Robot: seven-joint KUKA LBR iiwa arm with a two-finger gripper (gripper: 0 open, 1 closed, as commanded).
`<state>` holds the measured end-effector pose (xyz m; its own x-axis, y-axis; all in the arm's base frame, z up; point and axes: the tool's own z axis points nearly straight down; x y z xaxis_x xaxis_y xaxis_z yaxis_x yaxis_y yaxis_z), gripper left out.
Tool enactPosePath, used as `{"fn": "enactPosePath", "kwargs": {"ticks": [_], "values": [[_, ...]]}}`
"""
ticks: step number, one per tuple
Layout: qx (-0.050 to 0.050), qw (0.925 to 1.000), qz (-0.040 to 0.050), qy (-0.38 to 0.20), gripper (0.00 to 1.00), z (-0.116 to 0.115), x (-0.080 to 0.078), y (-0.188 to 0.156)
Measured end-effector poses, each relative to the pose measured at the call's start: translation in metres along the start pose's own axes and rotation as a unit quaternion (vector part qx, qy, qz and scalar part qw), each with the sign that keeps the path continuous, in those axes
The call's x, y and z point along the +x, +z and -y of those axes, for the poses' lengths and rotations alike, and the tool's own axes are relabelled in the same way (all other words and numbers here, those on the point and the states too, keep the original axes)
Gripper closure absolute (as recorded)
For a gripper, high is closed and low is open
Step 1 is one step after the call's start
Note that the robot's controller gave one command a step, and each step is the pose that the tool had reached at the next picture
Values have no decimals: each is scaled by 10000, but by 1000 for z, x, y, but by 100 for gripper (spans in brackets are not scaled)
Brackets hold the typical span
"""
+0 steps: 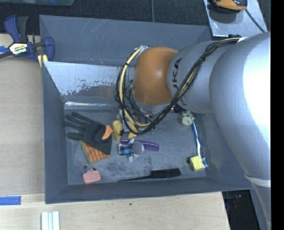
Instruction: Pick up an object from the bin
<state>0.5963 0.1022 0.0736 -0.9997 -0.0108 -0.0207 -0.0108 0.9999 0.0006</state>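
My gripper [126, 140] reaches down below the orange wrist cover, in the middle of the bin floor, largely hidden by cables. Right under it lies a small blue and grey thing [127, 150], and touching that on the right a purple stick-shaped thing [149, 146]. The small yellow thing [117, 127] just to the left is a finger of the gripper. A black glove [84, 127] with an orange piece [106, 132] on it is spread further left. An orange striped wedge [95, 153] lies below the glove.
A pink lump [91, 177] sits at the front left corner. A long black stick [154, 174] lies along the front wall. A blue-handled brush [196, 138] and a yellow block [196, 163] lie at the right, under the arm.
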Motion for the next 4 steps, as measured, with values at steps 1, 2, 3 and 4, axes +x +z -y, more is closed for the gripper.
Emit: {"fn": "enactPosePath", "kwargs": {"ticks": [1,2,3,4], "values": [[0,10000,1,-1,100,0,0,0],[0,10000,5,-4,100,0,0,-13],[-3,10000,38,-7,100,0,-1,-23],[1,10000,-4,-10,100,1,0,-56]]}}
